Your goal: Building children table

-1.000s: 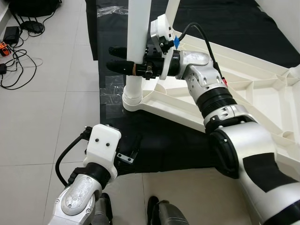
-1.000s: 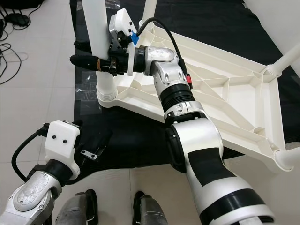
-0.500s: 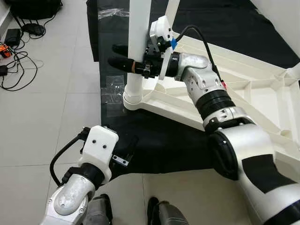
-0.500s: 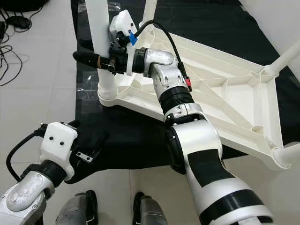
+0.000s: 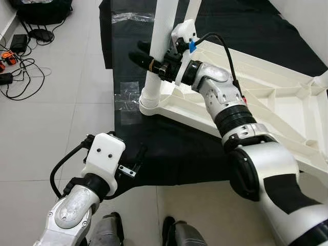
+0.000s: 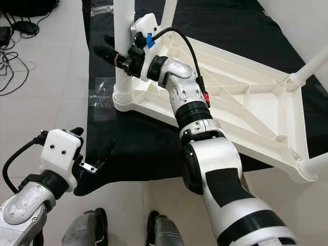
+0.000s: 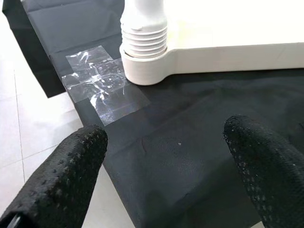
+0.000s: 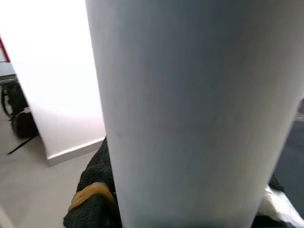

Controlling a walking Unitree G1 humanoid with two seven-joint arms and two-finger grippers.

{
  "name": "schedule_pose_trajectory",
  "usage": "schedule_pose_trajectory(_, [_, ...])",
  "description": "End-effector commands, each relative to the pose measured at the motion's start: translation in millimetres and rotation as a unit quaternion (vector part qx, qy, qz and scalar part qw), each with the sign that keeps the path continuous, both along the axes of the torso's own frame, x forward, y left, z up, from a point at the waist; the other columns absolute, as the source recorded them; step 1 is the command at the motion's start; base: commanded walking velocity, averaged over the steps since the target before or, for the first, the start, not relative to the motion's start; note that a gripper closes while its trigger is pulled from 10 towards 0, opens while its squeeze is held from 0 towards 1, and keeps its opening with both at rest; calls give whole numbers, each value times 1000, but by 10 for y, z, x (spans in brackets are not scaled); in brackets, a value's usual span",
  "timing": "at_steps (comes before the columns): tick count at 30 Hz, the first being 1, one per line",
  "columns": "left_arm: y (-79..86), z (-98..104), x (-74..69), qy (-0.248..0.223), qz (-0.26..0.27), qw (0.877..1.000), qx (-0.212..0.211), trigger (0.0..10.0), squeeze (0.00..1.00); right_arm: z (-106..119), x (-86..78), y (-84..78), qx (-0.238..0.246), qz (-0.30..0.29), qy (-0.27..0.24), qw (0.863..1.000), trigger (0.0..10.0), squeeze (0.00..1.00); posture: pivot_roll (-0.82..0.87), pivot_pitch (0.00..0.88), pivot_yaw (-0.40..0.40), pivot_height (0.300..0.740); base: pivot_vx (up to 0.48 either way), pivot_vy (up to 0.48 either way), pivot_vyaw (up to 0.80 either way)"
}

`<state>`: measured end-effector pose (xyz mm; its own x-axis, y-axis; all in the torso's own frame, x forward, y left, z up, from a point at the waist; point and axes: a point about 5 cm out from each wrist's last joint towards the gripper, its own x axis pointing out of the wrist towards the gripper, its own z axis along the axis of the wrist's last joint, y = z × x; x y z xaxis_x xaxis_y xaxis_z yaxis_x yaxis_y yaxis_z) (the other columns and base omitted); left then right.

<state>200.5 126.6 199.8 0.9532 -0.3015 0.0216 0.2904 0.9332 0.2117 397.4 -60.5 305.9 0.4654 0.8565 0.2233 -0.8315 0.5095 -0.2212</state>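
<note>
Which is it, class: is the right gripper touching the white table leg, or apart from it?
Touching. In the left eye view the right gripper's fingers close around the white table leg; the right wrist view shows it pressed against them.

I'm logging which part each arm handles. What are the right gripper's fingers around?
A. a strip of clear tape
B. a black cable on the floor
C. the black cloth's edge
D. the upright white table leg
D: the right gripper has its black fingers on either side of the upright white table leg, which stands in the corner socket of the upturned tabletop.
</note>
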Motion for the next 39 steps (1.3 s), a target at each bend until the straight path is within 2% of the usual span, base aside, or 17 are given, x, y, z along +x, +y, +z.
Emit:
schedule_pose_trajectory(1, [-20, -52, -15, 13, -9, 1000, 1, 10000, 0, -191, 41, -92, -14, -34, 24, 999, 10000, 0, 99, 299, -137, 740, 0, 0, 0])
schedule_pose_trajectory(6, [-20, -54, -18, 13, -10, 1000, 1, 10000, 0, -187, 45, -71, -11, -47, 23, 999, 10000, 0, 99, 299, -137, 740, 0, 0, 0])
schedule_pose_trajectory(15, [-17, -55, -5, 12, -10, 1000, 1, 10000, 0, -217, 109, -125, -4, -130, 35, 991, 10000, 0, 93, 303, -137, 740, 0, 0, 0])
schedule_pose_trajectory(19, [-16, -55, -4, 11, -10, 1000, 1, 10000, 0, -226, 122, -148, -1, -149, 36, 988, 10000, 0, 94, 304, -137, 740, 0, 0, 0])
schedule_pose_trajectory(20, [-14, -54, -3, 11, -10, 1000, 2, 10000, 0, -236, 141, -181, 4, -175, 40, 984, 10000, 0, 93, 303, -137, 740, 0, 0, 0])
schedule_pose_trajectory(21, [-14, -54, -3, 11, -10, 1000, 2, 10000, 0, -236, 141, -181, 4, -175, 40, 984, 10000, 0, 93, 303, -137, 740, 0, 0, 0])
schedule_pose_trajectory(23, [-12, -54, -1, 11, -9, 1000, 2, 10000, 0, -277, 178, -244, 20, -230, 58, 971, 10000, 0, 94, 299, -138, 740, 0, 0, 0])
schedule_pose_trajectory(24, [-12, -54, -1, 11, -9, 1000, 2, 10000, 0, -277, 178, -244, 20, -230, 58, 971, 10000, 0, 94, 299, -138, 740, 0, 0, 0])
schedule_pose_trajectory(27, [-16, -54, 0, 10, -10, 1000, 2, 10000, 0, -323, 202, -304, 39, -292, 70, 953, 10000, 0, 94, 297, -136, 740, 0, 0, 0])
schedule_pose_trajectory(29, [-17, -55, 1, 10, -10, 1000, 2, 10000, 0, -328, 202, -308, 42, -298, 71, 951, 10000, 0, 94, 297, -136, 740, 0, 0, 0])
schedule_pose_trajectory(35, [-19, -62, -3, 11, -12, 1000, 3, 10000, 0, -357, 213, -369, 40, -359, 67, 930, 10000, 0, 97, 286, -136, 740, 0, 0, 0])
schedule_pose_trajectory(39, [-19, -62, -3, 11, -12, 1000, 3, 10000, 0, -357, 215, -378, 41, -368, 66, 927, 10000, 0, 97, 286, -136, 740, 0, 0, 0])
